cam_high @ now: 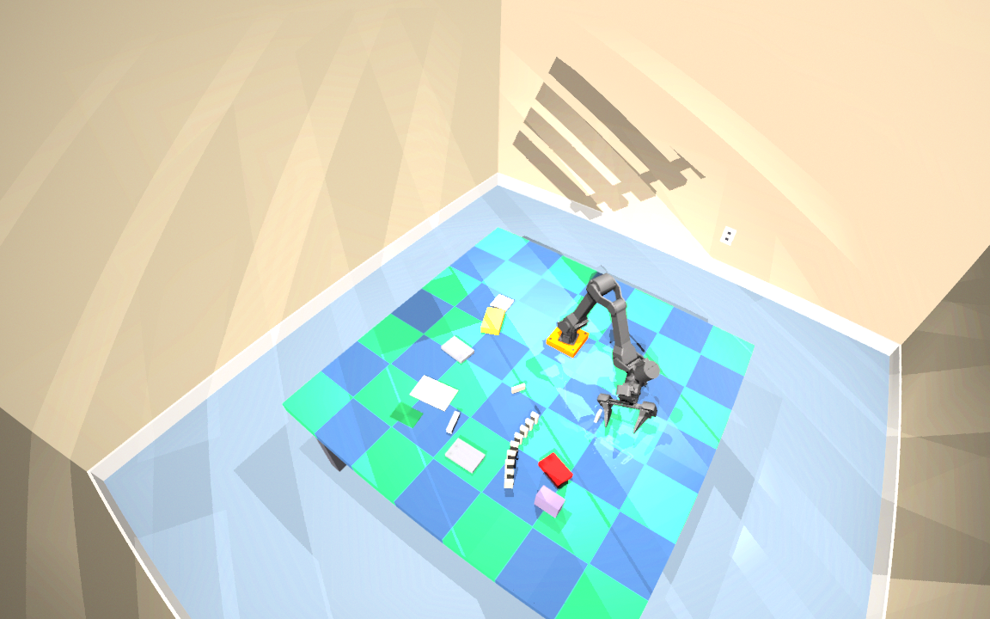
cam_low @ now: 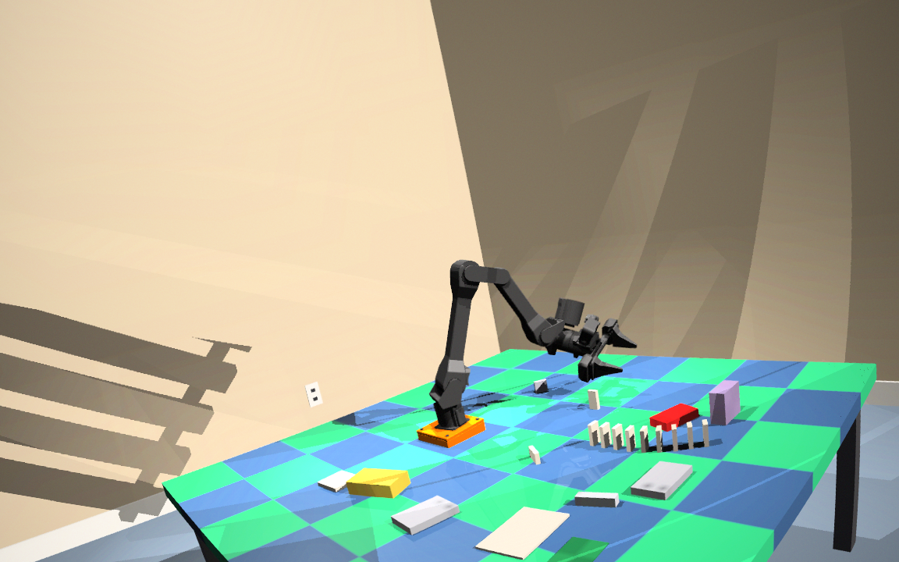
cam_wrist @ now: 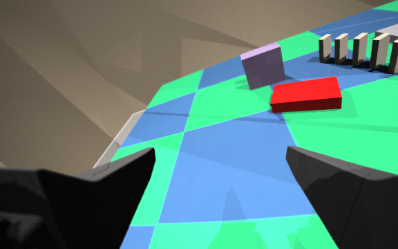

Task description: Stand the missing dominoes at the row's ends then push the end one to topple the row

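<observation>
A: Where does the gripper (cam_low: pixel 605 351) stand?

B: It hangs above the checkered table (cam_low: pixel 822 381), its jaws spread wide with nothing between them. In the wrist view only blue and green squares show between the two dark fingers.

A: And the domino it is meant for?

B: A single domino (cam_low: pixel 593 399) stands upright on the table below the gripper and a little toward the row, clear of both fingertips. From the top view it (cam_high: pixel 598 415) sits just beside the fingertip nearer the row, not inside the gap.

A: How does it lie against the row?

B: The row of dominoes (cam_low: pixel 644 436) stands in a gentle curve nearer the exterior camera; the lone piece is apart from its near end, with a wider gap than the row's own spacing.

A: Any other loose pieces?

B: Another small domino (cam_low: pixel 534 454) lies alone between the row and the orange base plate (cam_low: pixel 472 429). A red block (cam_wrist: pixel 306 94) lies flat by the row, and a lilac block (cam_wrist: pixel 263 66) stands beyond it.
</observation>
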{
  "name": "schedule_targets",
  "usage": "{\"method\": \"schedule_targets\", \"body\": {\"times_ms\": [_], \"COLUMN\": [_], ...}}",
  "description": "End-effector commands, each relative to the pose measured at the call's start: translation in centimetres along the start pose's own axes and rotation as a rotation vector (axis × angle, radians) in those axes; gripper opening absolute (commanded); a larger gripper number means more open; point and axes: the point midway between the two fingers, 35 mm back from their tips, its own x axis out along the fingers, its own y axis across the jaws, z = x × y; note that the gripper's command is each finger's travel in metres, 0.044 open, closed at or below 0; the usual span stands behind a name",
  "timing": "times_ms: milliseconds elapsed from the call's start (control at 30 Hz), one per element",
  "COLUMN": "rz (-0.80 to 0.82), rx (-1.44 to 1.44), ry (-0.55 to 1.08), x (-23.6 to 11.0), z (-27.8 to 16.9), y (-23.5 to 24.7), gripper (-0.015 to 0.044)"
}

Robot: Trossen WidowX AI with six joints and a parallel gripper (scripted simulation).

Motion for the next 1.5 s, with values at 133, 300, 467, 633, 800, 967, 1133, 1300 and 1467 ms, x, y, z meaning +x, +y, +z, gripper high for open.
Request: {"method": "schedule_targets", "body": {"times_ms": [133,300,467,633,800,967,1133,1300,1467], "rz": [-0.216,-0.556,-0.875,-1.148,-1.201,-1.201,-1.201,-1.201,-1.202], "rx": [0.475,0.788,1.052,1.179,1.197,1.198,1.198,1.198,1.197], "ry": [0.379,0.573,0.634,0.626,0.619,0.619,0.619,0.619,0.619], "x": [3.0,1.1,-1.4,-4.3,-5.0,-5.0,-5.0,-3.9,-3.0], "z": [0.9,1.0,2.4,3.6,3.8,3.8,3.8,1.3,-1.8], "y": [-0.4,-2.9,-4.5,-6.2,-6.5,-6.4,-6.4,-7.4,-8.8], "gripper": [0.0440,0.0440,0.0440,0.0440,0.0440,0.0440,0.0440,0.0440,0.0440]}}
